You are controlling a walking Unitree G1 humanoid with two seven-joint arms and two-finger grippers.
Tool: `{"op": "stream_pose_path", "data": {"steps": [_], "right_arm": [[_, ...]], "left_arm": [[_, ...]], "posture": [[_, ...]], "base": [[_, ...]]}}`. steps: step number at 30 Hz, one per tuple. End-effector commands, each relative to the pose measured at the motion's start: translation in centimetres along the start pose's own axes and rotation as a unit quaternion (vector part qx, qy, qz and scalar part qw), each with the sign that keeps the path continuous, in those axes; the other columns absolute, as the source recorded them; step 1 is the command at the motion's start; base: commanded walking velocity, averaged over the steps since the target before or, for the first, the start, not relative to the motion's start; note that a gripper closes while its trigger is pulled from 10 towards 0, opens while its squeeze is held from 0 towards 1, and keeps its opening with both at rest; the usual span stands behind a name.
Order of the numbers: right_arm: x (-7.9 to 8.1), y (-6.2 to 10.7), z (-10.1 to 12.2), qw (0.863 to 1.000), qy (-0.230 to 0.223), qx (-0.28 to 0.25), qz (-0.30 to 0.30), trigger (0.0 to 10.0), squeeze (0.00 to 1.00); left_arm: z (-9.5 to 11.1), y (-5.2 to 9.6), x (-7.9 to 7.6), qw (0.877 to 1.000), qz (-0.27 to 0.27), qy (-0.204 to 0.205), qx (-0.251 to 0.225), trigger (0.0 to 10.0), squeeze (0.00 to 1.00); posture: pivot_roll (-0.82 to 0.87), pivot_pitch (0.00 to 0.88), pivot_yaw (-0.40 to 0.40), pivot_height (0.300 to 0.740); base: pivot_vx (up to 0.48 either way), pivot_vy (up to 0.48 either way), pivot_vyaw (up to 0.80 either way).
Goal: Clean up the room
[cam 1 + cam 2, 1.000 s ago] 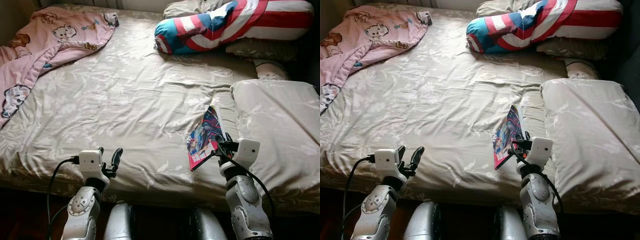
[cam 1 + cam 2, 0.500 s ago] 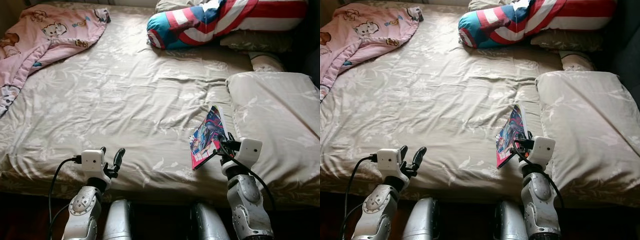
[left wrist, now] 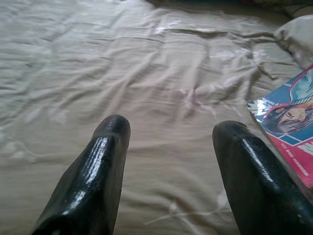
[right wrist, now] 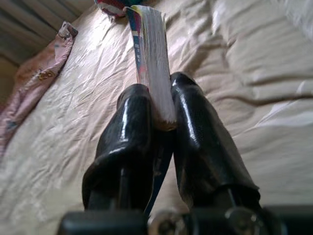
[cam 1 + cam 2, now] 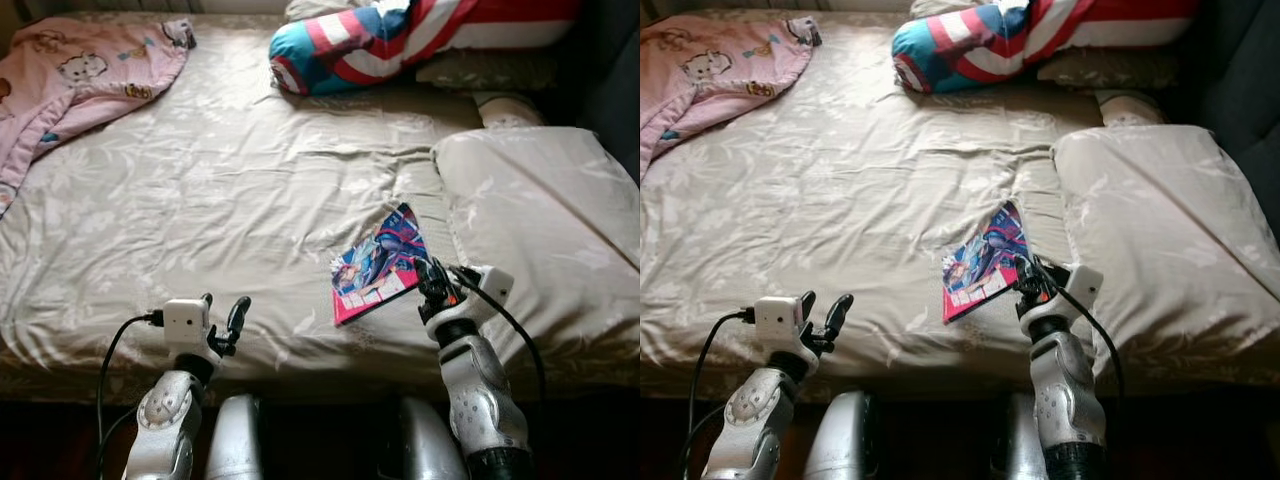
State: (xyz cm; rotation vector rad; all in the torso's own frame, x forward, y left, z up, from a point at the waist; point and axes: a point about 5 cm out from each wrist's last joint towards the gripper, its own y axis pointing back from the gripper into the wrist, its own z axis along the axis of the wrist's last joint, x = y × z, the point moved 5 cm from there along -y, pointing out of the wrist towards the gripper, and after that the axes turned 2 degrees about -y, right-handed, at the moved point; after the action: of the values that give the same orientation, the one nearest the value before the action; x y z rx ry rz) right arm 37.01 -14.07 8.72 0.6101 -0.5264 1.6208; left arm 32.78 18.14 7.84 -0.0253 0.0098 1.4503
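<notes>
A wide bed (image 5: 200, 190) covered by a beige flowered sheet takes up most of the scene. A colourful comic book (image 5: 378, 265) lies near the bed's front edge, toward its right side, just beside a large beige pillow (image 5: 545, 225). The right tool (image 4: 161, 105) is clamped on the book's near corner, its two black fingers pressed against either side of the page block. The left tool (image 5: 222, 312) hovers over the front edge of the bed, well apart from the book, with its fingers (image 3: 100, 166) spread apart and holding nothing. A pink cartoon-print blanket (image 5: 75, 75) is bunched at the back left corner. A red, white and blue striped cushion (image 5: 400, 35) rests along the back edge.
</notes>
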Motion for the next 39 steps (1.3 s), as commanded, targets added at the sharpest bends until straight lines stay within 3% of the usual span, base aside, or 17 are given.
{"op": "stream_pose_path", "data": {"steps": [1,3,7,10,14,18,24,28,39], "right_arm": [[-0.2,-0.4,0.1,1.000,-0.012,-0.002,0.005,10.0,0.00],[-0.4,-0.8,-0.1,1.000,-0.017,0.004,0.009,10.0,0.00],[-1.1,-1.5,-0.2,0.997,-0.074,0.006,0.006,10.0,0.00],[-2.9,-1.9,-0.3,0.994,-0.102,0.010,-0.033,10.0,0.00],[-4.2,-1.8,-0.7,0.987,-0.152,0.013,-0.058,10.0,0.00],[-4.3,-1.7,-1.0,0.986,-0.160,0.013,-0.054,10.0,0.00],[-5.7,-0.9,-2.4,0.983,-0.149,0.034,-0.102,10.0,0.00],[-6.7,-0.1,-3.3,0.984,-0.114,0.053,-0.128,10.0,0.00],[-8.9,0.9,-2.6,0.968,-0.161,0.002,-0.194,10.0,0.00]], "left_arm": [[-0.6,0.6,0.1,1.000,-0.008,-0.018,0.018,10.0,0.00],[-0.6,0.7,0.1,1.000,-0.010,-0.020,0.018,10.0,0.00],[-0.5,1.1,0.3,0.999,-0.015,-0.027,0.021,10.0,0.00],[-0.4,1.5,0.5,0.999,-0.021,-0.037,0.026,10.0,0.00],[-0.3,1.9,0.6,0.998,-0.027,-0.046,0.030,10.0,0.00],[-0.2,2.4,0.7,0.998,-0.026,-0.050,0.035,10.0,0.00],[-0.2,3.4,0.9,0.997,-0.028,-0.054,0.048,10.0,0.00],[-0.1,3.7,1.0,0.997,-0.026,-0.055,0.053,10.0,0.00],[-0.3,4.3,0.9,0.996,-0.028,-0.056,0.067,10.0,0.00]], "posture": [[0.08,0.225,0.010,0.612],[0.09,0.229,0.019,0.612],[0.12,0.234,0.037,0.612],[0.14,0.243,0.055,0.612],[0.16,0.259,0.066,0.612],[0.18,0.279,0.077,0.612],[0.20,0.333,0.099,0.612],[0.20,0.358,0.108,0.612],[0.21,0.363,0.118,0.612]], "base": [[0.000,0.000,0.00],[0.000,0.000,0.00],[0.000,0.000,0.00],[0.000,0.000,0.00],[0.000,0.000,0.00],[0.000,0.000,0.00],[0.000,0.000,0.00],[0.000,0.000,0.00],[0.000,0.000,0.00]]}}
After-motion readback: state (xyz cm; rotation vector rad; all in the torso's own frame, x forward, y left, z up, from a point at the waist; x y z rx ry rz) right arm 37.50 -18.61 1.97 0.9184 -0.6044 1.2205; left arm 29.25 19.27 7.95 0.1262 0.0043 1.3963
